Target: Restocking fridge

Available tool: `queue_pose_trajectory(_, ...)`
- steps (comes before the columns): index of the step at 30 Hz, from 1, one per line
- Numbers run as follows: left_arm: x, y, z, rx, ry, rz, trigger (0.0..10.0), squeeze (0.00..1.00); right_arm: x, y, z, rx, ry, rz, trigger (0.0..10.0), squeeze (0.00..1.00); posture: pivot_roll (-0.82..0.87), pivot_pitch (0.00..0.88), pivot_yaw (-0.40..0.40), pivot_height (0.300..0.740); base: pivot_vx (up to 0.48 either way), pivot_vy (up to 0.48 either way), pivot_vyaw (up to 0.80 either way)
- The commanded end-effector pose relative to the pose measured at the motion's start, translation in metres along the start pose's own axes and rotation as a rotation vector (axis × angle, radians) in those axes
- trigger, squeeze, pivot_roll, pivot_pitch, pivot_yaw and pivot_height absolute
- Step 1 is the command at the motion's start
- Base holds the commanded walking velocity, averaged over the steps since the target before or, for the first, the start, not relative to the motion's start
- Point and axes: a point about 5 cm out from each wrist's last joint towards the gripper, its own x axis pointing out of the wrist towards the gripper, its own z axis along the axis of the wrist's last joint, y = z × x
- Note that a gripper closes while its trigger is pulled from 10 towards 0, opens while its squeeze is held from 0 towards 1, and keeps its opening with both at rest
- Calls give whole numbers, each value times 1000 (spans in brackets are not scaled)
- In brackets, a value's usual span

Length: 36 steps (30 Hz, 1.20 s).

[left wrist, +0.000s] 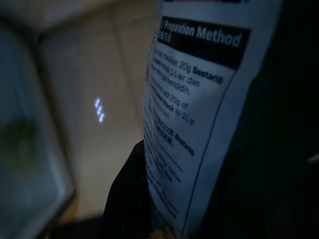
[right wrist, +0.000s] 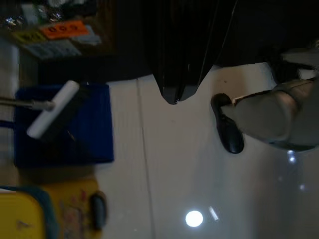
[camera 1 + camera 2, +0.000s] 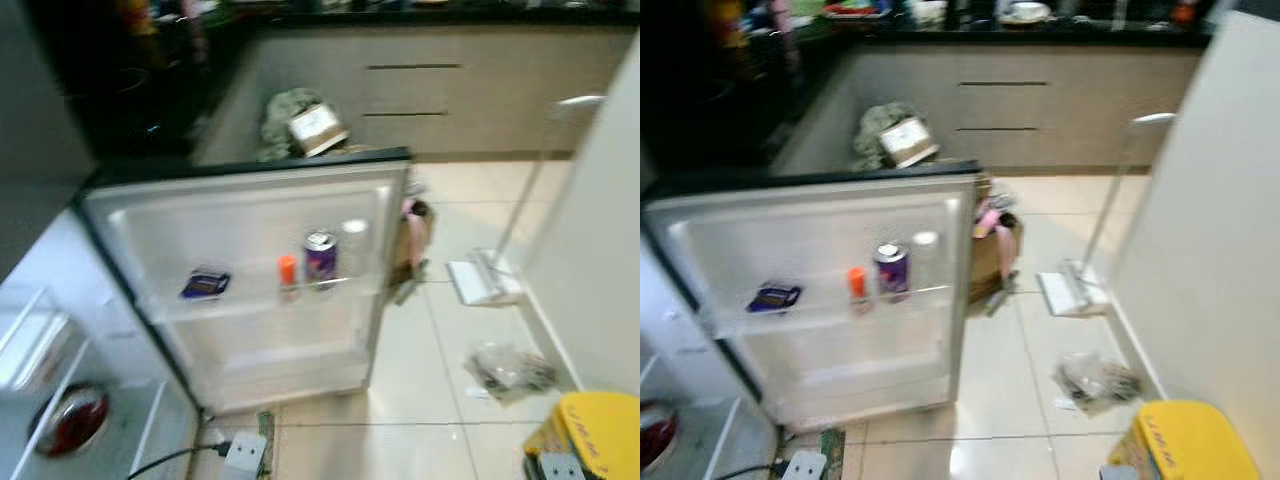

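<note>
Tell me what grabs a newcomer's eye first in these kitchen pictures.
The open fridge door dominates, swung wide toward the camera, with a purple can, a small orange bottle and a dark blue packet on its shelf. Bottom right, a bright yellow container stands on the pale tiled floor. In the left wrist view, the left claw grips a printed packet.

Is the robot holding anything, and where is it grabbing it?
The left gripper holds a printed packet by one end. The right gripper looks shut, holding nothing.
</note>
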Motion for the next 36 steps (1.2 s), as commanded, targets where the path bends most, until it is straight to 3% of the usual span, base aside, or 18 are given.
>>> queue_pose_trajectory(1,-3,2,-12,-2,32,7,10000,0,2,8,8,-19,-36,32,10000,0,-74,0,-2,740,0,0,-800)
queue_pose_trajectory(11,-4,3,-12,-6,31,14,10000,0,4,17,26,-74,-114,106,10000,0,-72,0,-1,740,0,0,-160)
queue_pose_trajectory(24,-4,4,-12,-11,31,20,10000,0,4,23,28,-75,-123,155,10000,0,-70,0,1,740,0,0,755)
queue_pose_trajectory(36,-4,2,-13,-21,34,3,10000,0,4,23,29,-64,-139,158,10000,0,-72,0,1,740,0,0,0)
